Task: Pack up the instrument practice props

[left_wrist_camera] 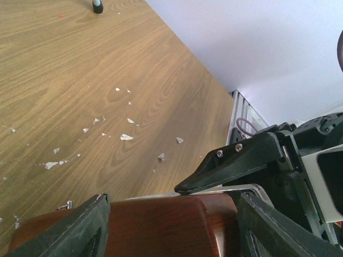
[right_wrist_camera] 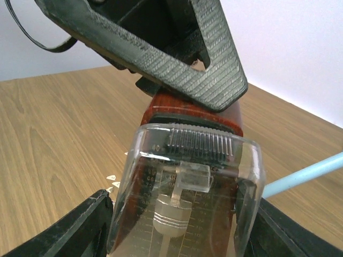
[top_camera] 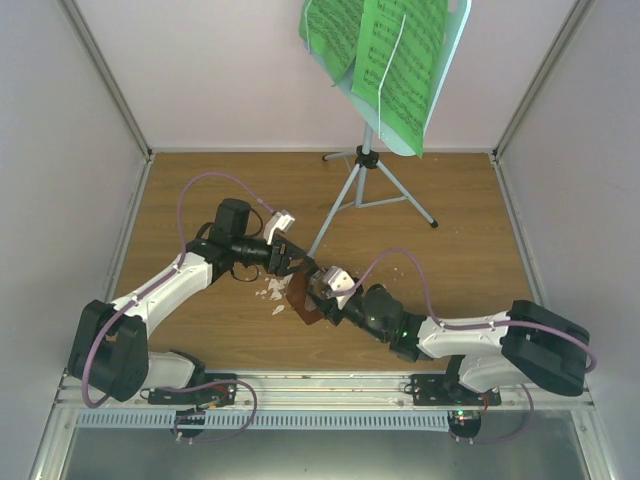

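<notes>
The small reddish-brown and clear pyramid metronome (top_camera: 300, 299) is held tilted above the table's middle, between both grippers. My left gripper (top_camera: 291, 267) is shut on its brown body (left_wrist_camera: 171, 227), with a finger on each side. My right gripper (top_camera: 316, 296) is shut on its clear cover (right_wrist_camera: 187, 160); the pendulum weight shows inside. The left gripper's ribbed finger (right_wrist_camera: 177, 59) is above the metronome in the right wrist view. The pale blue music stand (top_camera: 366, 160) stands on tripod legs at the back. It carries bright green sheet-music pages (top_camera: 400, 60).
Small white crumbs (top_camera: 270, 292) lie on the wooden table below the metronome; they also show in the left wrist view (left_wrist_camera: 126, 137). One stand leg (top_camera: 325, 228) reaches down toward the grippers. White walls enclose the table on three sides.
</notes>
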`<state>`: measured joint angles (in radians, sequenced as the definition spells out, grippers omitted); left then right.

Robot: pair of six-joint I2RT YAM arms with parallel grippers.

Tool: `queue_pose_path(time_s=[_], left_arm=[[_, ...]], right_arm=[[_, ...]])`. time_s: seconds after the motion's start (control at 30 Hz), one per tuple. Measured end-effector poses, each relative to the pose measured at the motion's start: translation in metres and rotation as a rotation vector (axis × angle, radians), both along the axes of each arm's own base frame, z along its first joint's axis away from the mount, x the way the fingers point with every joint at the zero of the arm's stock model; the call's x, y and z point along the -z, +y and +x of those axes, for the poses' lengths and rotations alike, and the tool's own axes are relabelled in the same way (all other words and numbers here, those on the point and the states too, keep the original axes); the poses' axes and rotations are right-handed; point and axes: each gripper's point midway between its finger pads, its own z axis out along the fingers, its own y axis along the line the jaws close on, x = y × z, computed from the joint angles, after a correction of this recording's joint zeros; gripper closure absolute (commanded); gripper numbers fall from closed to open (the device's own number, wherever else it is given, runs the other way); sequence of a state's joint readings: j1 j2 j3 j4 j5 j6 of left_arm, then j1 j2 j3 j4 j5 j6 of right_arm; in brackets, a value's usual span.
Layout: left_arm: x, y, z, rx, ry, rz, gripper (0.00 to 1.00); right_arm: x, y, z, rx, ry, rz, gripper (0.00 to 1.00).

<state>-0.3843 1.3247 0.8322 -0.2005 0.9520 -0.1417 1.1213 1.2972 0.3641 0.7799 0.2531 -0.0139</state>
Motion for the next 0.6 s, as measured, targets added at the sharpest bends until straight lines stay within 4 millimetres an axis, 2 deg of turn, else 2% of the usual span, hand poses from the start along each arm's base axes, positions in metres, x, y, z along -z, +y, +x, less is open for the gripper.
queue_pose_path(time_s=[0.43, 0.6], left_arm=[[-0.001, 0.001, 0.001, -0.009, -0.006, 0.005, 0.32], [-0.007, 0.014, 0.011, -0.081, -0.045, 0.027, 0.25]], right_arm=[[0.004, -0.001, 0.001, 0.010, 0.014, 0.034, 0.49], [0.005, 0.000, 0.002, 0.013, 0.014, 0.043, 0.49]])
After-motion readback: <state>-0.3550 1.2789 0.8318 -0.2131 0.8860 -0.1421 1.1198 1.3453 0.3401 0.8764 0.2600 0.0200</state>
